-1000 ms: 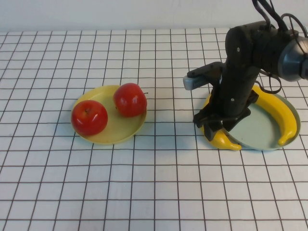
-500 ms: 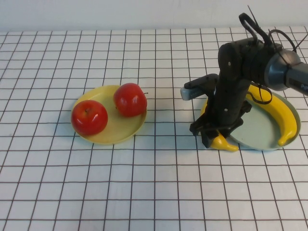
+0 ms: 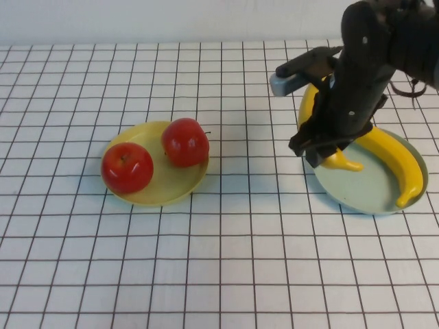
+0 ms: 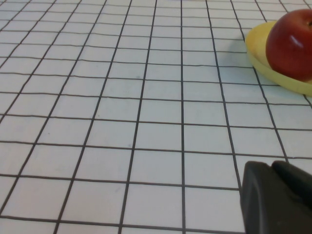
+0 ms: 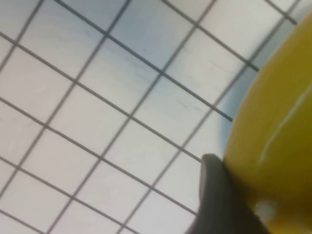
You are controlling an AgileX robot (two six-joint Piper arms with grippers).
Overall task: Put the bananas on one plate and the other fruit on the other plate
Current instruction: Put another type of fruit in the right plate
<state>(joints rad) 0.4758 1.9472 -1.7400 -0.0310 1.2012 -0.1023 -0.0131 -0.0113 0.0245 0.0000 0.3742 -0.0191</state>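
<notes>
My right gripper (image 3: 328, 147) is shut on one banana (image 3: 339, 162) and holds it above the left part of the pale blue-green plate (image 3: 357, 197). In the right wrist view the banana (image 5: 278, 136) presses against one dark finger (image 5: 217, 195). The second banana (image 3: 398, 161) lies curved along the plate's right side. Two red apples (image 3: 127, 166) (image 3: 185, 142) sit on the yellow plate (image 3: 154, 197). My left gripper (image 4: 275, 195) is shut and low over the table, with an apple (image 4: 292, 44) and the yellow plate (image 4: 258, 46) ahead of it. The left arm is outside the high view.
A white tablecloth with a black grid (image 3: 226, 260) covers the table. A pale wall runs along the far edge (image 3: 171, 20). The right arm's dark body (image 3: 370, 62) stands over the back of the blue-green plate.
The right arm has risen and moved back and to the right, carrying the banana from the plate's near-left rim up over the plate. The apples and the other banana stayed put.
</notes>
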